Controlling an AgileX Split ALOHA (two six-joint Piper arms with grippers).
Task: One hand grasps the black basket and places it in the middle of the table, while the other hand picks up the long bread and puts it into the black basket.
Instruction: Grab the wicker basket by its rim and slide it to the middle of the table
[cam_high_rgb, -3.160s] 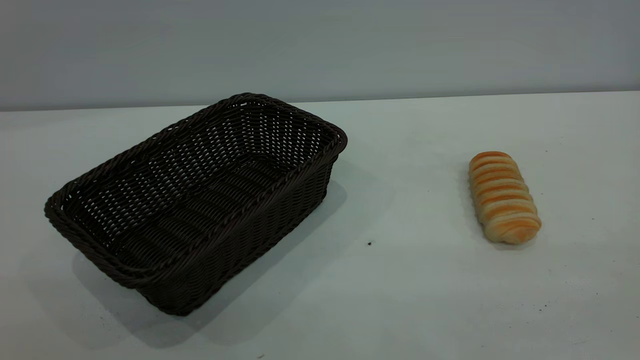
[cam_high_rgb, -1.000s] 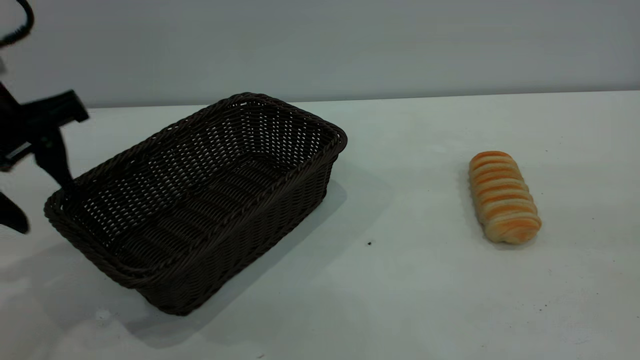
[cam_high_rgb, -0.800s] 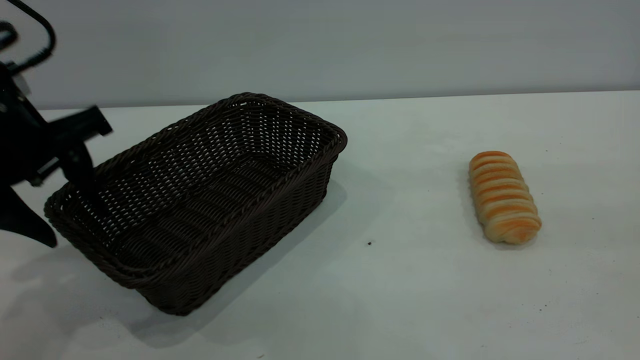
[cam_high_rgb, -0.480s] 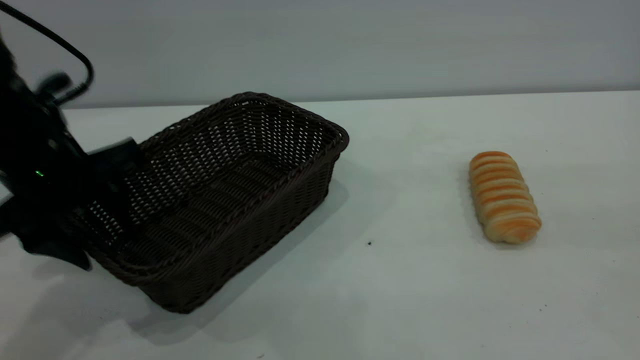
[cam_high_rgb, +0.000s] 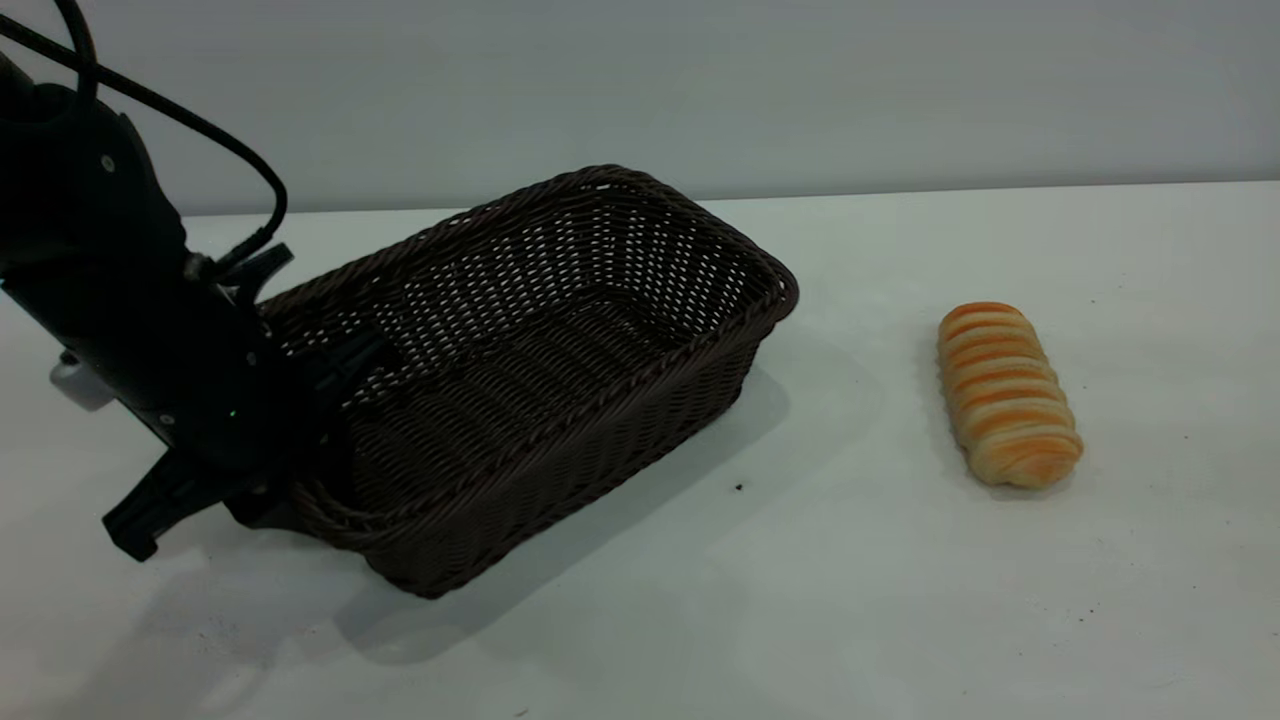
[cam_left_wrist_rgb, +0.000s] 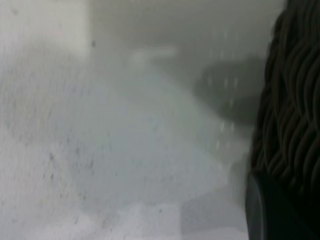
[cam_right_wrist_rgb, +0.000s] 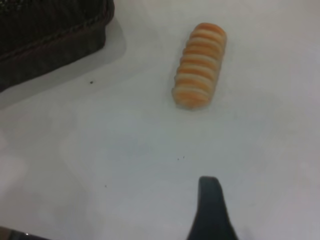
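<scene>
The black basket (cam_high_rgb: 620, 430) stands left of centre on the white table (cam_high_rgb: 800, 600), with its long side running from front left to back right. My left gripper (cam_high_rgb: 300, 430) is at the basket's front left corner and is shut on its rim, one finger inside and the rest outside. In the left wrist view the basket's weave (cam_left_wrist_rgb: 292, 100) fills one side. The long bread (cam_high_rgb: 1008, 395) lies alone on the table, apart from the basket. It also shows in the right wrist view (cam_right_wrist_rgb: 199, 65), well ahead of my right gripper (cam_right_wrist_rgb: 210, 210), which hovers over bare table.
The basket's corner (cam_right_wrist_rgb: 50, 45) shows in the right wrist view. A grey wall runs behind the table's far edge. A cable loops off the left arm above the basket's left end. Bare tabletop lies between the basket and the bread.
The left arm came in from the left and took hold of the basket's front left corner. The basket has slid to the right. The bread has not moved.
</scene>
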